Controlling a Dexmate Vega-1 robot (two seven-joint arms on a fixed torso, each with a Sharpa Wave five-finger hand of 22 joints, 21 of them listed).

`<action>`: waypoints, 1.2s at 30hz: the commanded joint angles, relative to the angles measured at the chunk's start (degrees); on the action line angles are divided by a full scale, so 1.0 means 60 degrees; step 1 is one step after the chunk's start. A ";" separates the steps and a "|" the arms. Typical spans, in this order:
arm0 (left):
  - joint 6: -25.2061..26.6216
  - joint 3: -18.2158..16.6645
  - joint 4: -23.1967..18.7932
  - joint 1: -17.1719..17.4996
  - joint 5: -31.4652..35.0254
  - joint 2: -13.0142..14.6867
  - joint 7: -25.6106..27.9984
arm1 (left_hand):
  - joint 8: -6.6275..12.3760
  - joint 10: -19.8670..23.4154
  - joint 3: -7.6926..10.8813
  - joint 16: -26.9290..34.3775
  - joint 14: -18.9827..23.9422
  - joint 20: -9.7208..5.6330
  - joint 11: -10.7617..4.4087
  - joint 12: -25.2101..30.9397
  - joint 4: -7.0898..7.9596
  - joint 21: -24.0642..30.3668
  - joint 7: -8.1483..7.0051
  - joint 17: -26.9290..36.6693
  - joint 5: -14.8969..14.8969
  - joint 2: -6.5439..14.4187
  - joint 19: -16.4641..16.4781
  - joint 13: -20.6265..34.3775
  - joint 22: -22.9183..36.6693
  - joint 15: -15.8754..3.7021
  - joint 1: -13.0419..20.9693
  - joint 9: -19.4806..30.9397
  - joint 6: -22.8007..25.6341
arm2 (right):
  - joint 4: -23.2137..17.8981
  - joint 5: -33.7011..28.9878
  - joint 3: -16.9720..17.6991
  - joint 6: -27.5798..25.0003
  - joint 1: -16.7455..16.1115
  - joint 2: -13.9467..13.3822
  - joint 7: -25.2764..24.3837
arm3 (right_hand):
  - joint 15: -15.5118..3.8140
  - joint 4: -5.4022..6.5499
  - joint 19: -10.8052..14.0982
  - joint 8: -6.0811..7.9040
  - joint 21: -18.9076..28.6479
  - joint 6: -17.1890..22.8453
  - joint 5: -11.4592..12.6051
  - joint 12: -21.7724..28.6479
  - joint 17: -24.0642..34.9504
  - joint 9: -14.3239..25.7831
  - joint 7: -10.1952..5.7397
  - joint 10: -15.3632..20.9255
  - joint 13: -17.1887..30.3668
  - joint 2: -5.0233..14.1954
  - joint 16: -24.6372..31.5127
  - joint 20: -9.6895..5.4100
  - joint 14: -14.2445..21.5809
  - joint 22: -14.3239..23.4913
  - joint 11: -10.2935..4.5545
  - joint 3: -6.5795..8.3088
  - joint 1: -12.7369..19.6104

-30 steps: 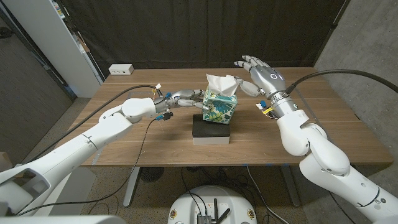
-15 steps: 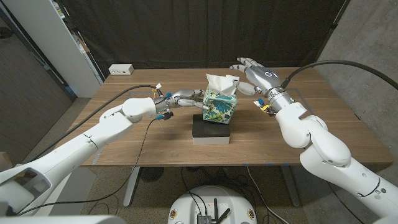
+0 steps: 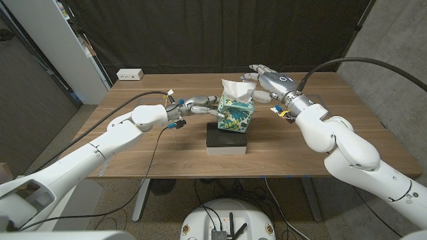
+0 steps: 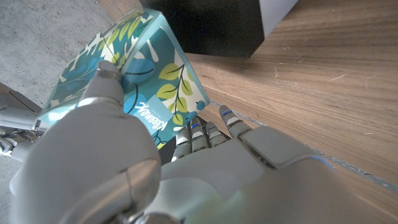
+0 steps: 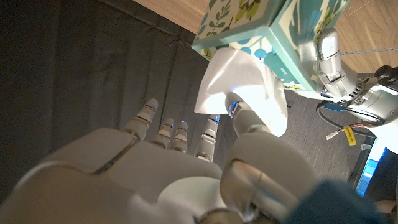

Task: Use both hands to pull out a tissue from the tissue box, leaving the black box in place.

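Right hand [image 3: 268,78] has dropped closer to tissue [image 3: 237,89]; left hand [image 3: 195,105] still grips tissue box [image 3: 236,114].

tissue box [image 3: 235,115]: teal, leaf print, upright on black box [image 3: 227,139] | tissue [image 3: 236,89]: white, sticking up from top

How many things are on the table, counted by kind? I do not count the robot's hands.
Tissue box: 1
Black box under it: 1
White tissue sticking out of the tissue box: 1
White power strip at the table's far left corner: 1
Total: 4
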 commanded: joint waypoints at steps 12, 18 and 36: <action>-0.0075 0.0083 0.0185 -0.0161 0.0030 -0.0072 -0.0152 | 0.2678 -0.0038 0.0108 0.0016 -0.0077 -0.0003 0.0044 0.0031 -0.0015 0.0038 -0.0023 -0.0010 -0.0005 0.0113 -0.0086 0.0016 0.0026 0.0006 0.0004 0.4110 0.0017 | -0.0045 -0.0744 -0.0663 -0.0294 0.0650 -0.0258 0.0866 | 0.0265 0.0145 -0.0072 0.0371 0.0142 0.0937 -0.0010 0.0114 0.0096 0.0260 0.1310 -0.0312 0.0029 -0.0087 0.0066 0.0087 -0.0416 0.0023 -0.0027 -0.0332 0.0222; -0.0062 0.0094 0.0201 -0.0178 0.0018 -0.0077 -0.0185 | 0.2688 -0.0047 0.0116 0.0014 -0.0087 -0.0003 0.0052 0.0030 -0.0015 0.0038 -0.0012 -0.0010 -0.0005 0.0117 -0.0086 0.0016 0.0026 0.0008 0.0002 0.4108 0.0008 | 0.0040 -0.1632 -0.0819 -0.0358 0.0402 -0.0023 0.0088 | -0.0012 0.0080 0.0719 0.1088 0.0389 0.2226 -0.0538 0.0377 0.0168 0.0681 0.1544 0.0410 0.0042 -0.0195 0.0418 -0.0230 0.0224 0.0035 -0.0220 -0.0769 0.0503; -0.0084 0.0059 0.0174 -0.0110 -0.0010 -0.0058 -0.0127 | 0.2720 -0.0090 0.0132 0.0013 -0.0113 -0.0026 0.0050 0.0023 -0.0001 0.0040 0.0008 -0.0010 -0.0010 0.0133 -0.0087 0.0016 0.0027 0.0015 -0.0036 0.4094 0.0022 | 0.0187 -0.3451 -0.1114 -0.0443 0.0407 0.0587 0.0832 | -0.0798 0.0409 0.1729 0.3597 0.0466 0.4697 -0.1704 0.0791 0.0518 0.2498 0.1535 0.2393 0.0224 -0.0045 0.1027 -0.1201 0.0850 0.0047 -0.0915 -0.1554 0.2043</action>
